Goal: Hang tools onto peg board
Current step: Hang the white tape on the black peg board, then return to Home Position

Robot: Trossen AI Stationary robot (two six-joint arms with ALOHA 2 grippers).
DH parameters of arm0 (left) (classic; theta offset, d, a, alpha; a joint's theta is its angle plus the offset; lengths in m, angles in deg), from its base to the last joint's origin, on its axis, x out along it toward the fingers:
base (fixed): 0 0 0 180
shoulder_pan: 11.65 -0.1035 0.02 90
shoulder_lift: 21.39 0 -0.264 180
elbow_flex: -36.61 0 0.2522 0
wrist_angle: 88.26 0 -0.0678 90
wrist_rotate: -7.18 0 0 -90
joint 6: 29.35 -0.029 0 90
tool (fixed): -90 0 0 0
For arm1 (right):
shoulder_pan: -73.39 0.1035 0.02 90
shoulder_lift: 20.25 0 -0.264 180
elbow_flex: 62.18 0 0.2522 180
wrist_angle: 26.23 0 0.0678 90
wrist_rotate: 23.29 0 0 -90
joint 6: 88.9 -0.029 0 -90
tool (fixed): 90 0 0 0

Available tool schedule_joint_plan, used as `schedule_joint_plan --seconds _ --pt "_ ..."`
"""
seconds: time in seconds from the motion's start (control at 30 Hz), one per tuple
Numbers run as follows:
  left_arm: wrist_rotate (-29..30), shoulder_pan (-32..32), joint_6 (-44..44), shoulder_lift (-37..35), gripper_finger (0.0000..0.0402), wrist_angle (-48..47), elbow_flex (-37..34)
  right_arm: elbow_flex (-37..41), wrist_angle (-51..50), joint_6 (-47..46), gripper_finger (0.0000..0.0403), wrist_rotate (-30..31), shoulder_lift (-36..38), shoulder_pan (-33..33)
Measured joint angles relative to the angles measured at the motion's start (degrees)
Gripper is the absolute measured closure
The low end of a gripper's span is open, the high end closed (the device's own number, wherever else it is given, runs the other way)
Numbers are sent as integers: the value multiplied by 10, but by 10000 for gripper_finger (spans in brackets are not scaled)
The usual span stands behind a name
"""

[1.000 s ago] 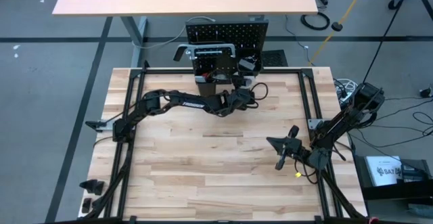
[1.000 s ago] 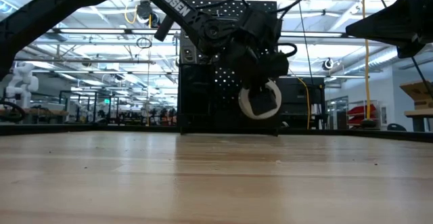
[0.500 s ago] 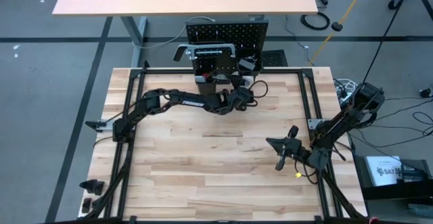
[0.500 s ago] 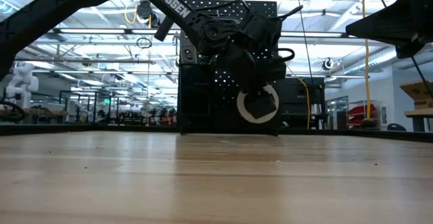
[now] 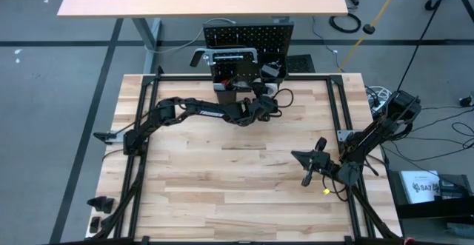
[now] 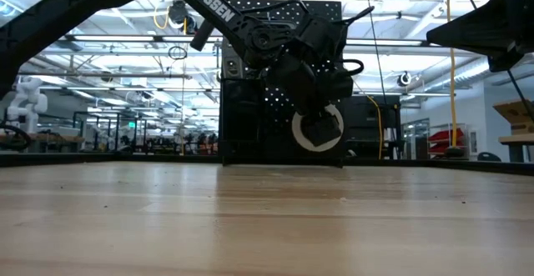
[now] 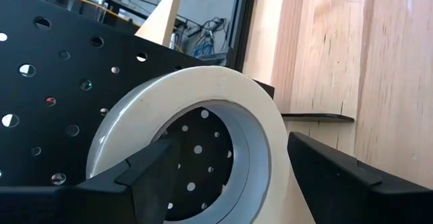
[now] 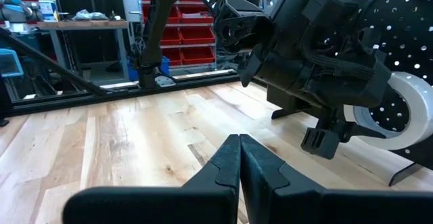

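Note:
The peg board stands upright at the table's far edge, with a grey bar clamp and black bins on it. Close in front of its lower right part my left gripper holds the white tape roll, which also shows in the low view and in the right wrist view. My right gripper waits shut and empty above the table's right half, pointing level toward the left arm. My left gripper has one finger inside the tape roll's hole and the other outside its rim, with the roll's wall between them. The fingers slant slightly downward toward the far edge. The roll stands on edge, clear of the table, its flat face toward the board.
Black frame rails run along the table's left and right sides. A board foot juts onto the wood beside the roll. Small dark parts lie at the near left. Bare wood fills the near half.
In the low view my left gripper has rolled a little in front of the peg board, and the tape roll has turned with it and sunk slightly. Over the last half second both have stayed still.

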Motion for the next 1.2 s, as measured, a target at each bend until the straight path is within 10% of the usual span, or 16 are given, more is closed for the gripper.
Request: schedule_joint_plan --seconds 1.2 --pt "88 127 18 -36 123 -9 -1 0 0 0 403 -2 0 0"
